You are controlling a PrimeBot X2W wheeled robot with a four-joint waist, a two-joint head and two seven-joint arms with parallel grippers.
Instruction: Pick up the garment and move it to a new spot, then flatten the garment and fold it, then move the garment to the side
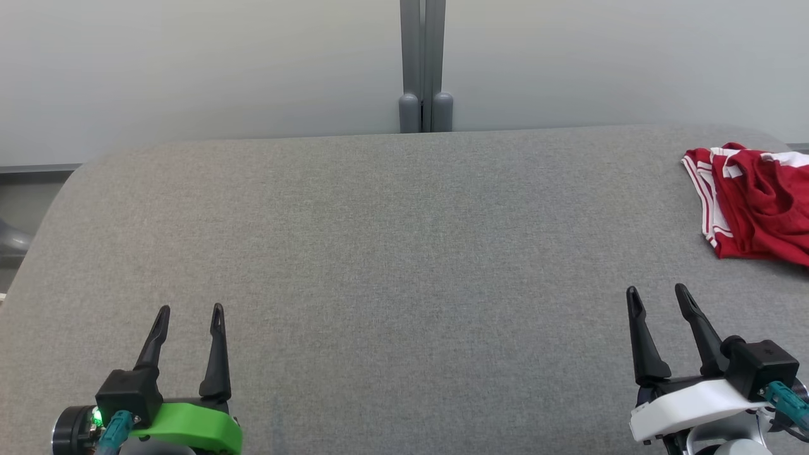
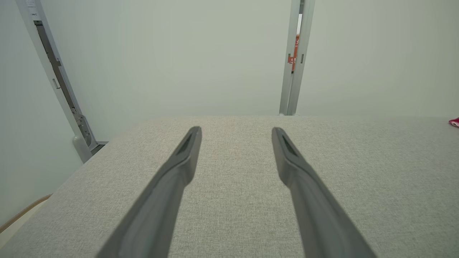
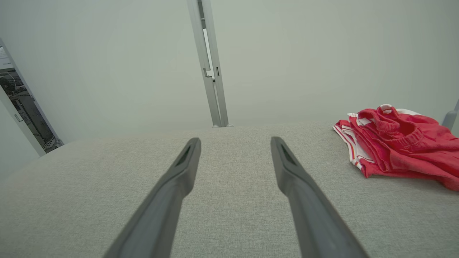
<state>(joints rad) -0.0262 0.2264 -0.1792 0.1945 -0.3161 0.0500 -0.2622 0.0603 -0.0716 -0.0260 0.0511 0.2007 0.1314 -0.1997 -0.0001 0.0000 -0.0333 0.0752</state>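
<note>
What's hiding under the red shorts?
The red shorts lie crumpled on the grey fabric tabletop, near its far right corner. That grey cloth shows beside and in front of them. Anything beneath the heap is covered, so I can't tell.

Rumpled red garment (image 1: 758, 202), far right on the grey fabric surface (image 1: 379, 253).

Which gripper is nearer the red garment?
The right gripper, on the white mount: the red garment lies just beyond it. The left gripper, green mount, sits across the table.
</note>
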